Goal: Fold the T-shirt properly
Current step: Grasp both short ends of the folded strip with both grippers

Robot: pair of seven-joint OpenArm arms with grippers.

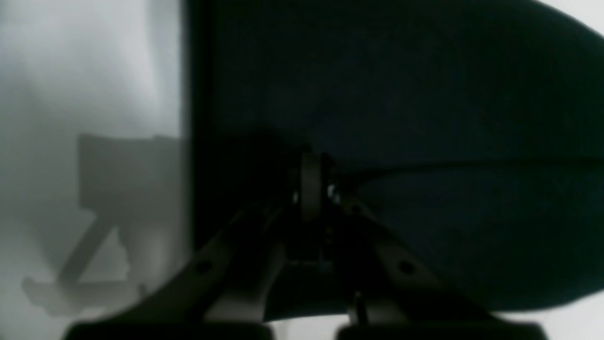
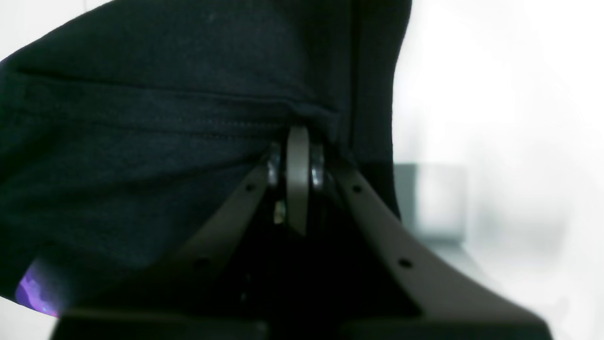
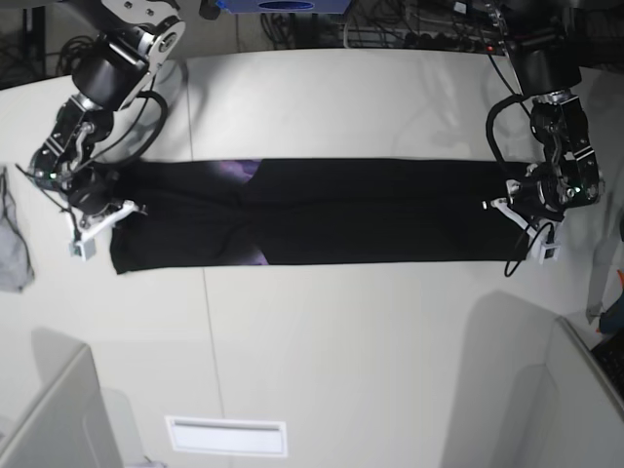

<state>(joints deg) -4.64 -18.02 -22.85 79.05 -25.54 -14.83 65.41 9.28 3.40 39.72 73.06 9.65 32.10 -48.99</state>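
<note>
The black T-shirt (image 3: 361, 210) lies folded into a long flat band across the white table (image 3: 341, 331), with bits of purple print showing near its left part. My left gripper (image 3: 517, 210) is at the band's right end and is shut on the black fabric (image 1: 424, 94), as the left wrist view (image 1: 314, 182) shows. My right gripper (image 3: 102, 210) is at the band's left end and is shut on a hemmed edge of the shirt (image 2: 141, 141) in the right wrist view (image 2: 298, 158). A purple patch (image 2: 33, 288) peeks out low there.
A small grey cloth (image 3: 12, 244) lies at the table's far left edge. A white label strip (image 3: 226, 436) sits near the front edge. Grey partitions stand at the front left (image 3: 49, 419) and front right (image 3: 575, 400). Cables (image 3: 409, 24) run along the back.
</note>
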